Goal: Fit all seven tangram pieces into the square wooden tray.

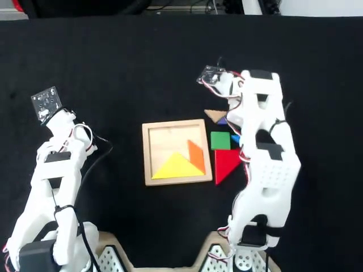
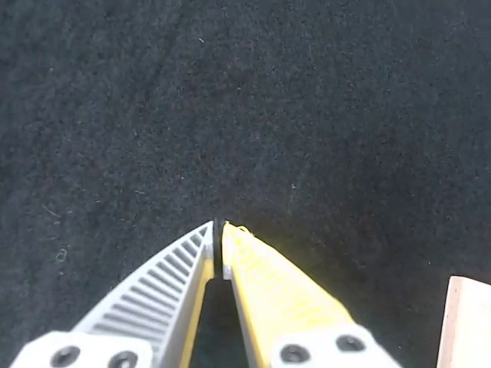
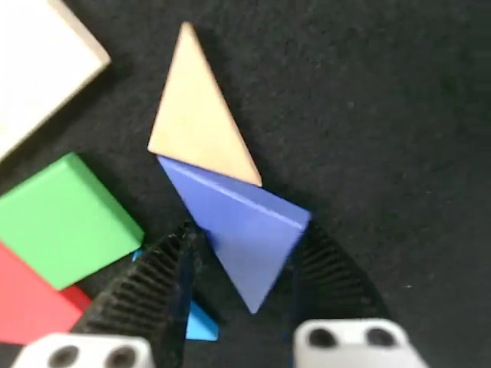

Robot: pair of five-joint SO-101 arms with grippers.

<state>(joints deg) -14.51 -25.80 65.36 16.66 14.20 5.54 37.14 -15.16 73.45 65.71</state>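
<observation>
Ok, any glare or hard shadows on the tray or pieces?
High view: wooden tray evenly lit, no glare. Right wrist view: its corner washes out nearly white; blue triangle has one paler edge. Left wrist view: flat light on the black cloth.

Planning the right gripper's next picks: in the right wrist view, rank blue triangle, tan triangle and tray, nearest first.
1. Blue triangle, inside the right gripper.
2. Tan triangle, touching the blue one.
3. Tray, beyond the green square.
</observation>
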